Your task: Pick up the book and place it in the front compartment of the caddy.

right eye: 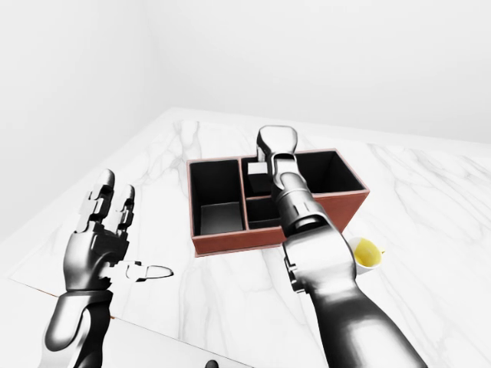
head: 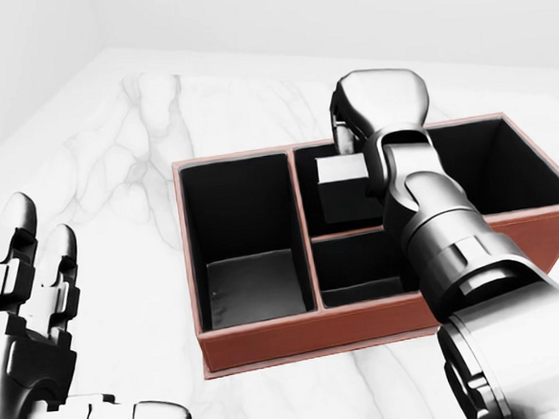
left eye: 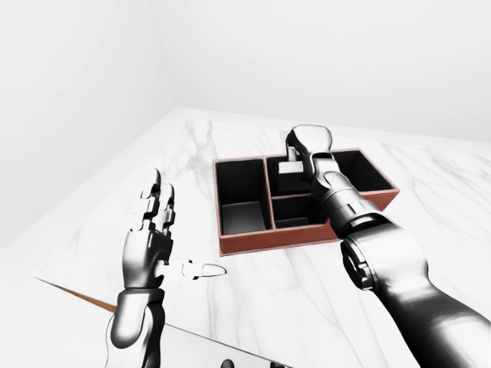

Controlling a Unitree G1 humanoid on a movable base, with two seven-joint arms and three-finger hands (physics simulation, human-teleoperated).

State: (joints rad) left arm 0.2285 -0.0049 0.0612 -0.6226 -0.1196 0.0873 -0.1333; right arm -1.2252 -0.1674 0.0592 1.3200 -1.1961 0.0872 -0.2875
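The brown caddy (head: 270, 348) with black compartments lies on the white marble table (head: 115, 183). A dark book (head: 344, 197) with a pale top edge stands upright in the small upper-middle compartment. My right hand (head: 344, 144) hangs right over the book, its fingers closed on the book's top edge; the wrist hides most of the fingers. My right forearm crosses the small lower-middle compartment (head: 355, 266). At the lower left of the head view my left hand (head: 86, 319) is open and holds nothing, fingers spread upward, well clear of the caddy.
A yellow cup-like thing (right eye: 367, 251) sits on the marble just right of the caddy, partly behind my right arm. The table's near edge (left eye: 77, 295) runs across the lower left of the left-eye view. The caddy's left compartment (head: 248, 240) holds nothing.
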